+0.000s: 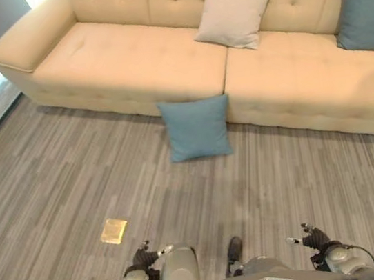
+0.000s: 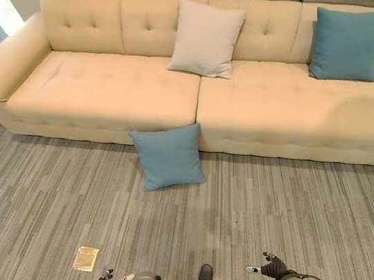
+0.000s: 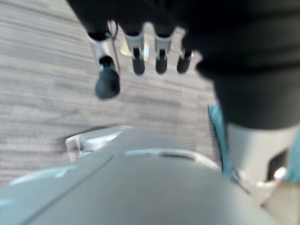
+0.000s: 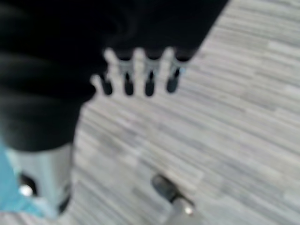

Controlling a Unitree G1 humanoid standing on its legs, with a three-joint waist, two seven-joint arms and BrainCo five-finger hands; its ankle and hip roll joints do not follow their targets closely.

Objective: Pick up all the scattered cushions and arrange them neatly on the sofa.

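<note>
- Left eye view puts the square teal fabric cushion (image 1: 196, 127) on the grey striped carpet floor (image 1: 55, 193), propped upright with its top edge against the front of the cream tufted leather sofa (image 1: 127, 58), just where the two seat sections meet.
- That cushion lies straight ahead of the robot, well apart from both hands, and a little toward the robot's left of centre; its face is turned to the camera and its edges run roughly level and upright, with no marked long axis.
- By my reading the left hand (image 1: 146, 257) is slightly the nearer, though the difference is small and a two-handed take from either side edge looks equally open.
- Left hand hangs low beside the body, fingers straight and relaxed, holding nothing, as the left wrist view confirms.
- Right hand (image 1: 311, 237) hangs low on the other side, fingers likewise loose and empty in its own wrist view.
- Already on the seat: a pale beige square cushion (image 1: 233, 9) leaning on the backrest, and a second teal cushion (image 2: 347, 43) leaning at the robot's right end.
- A small yellowish flat scrap (image 1: 114, 230) lies on the floor near the left hand.
</note>
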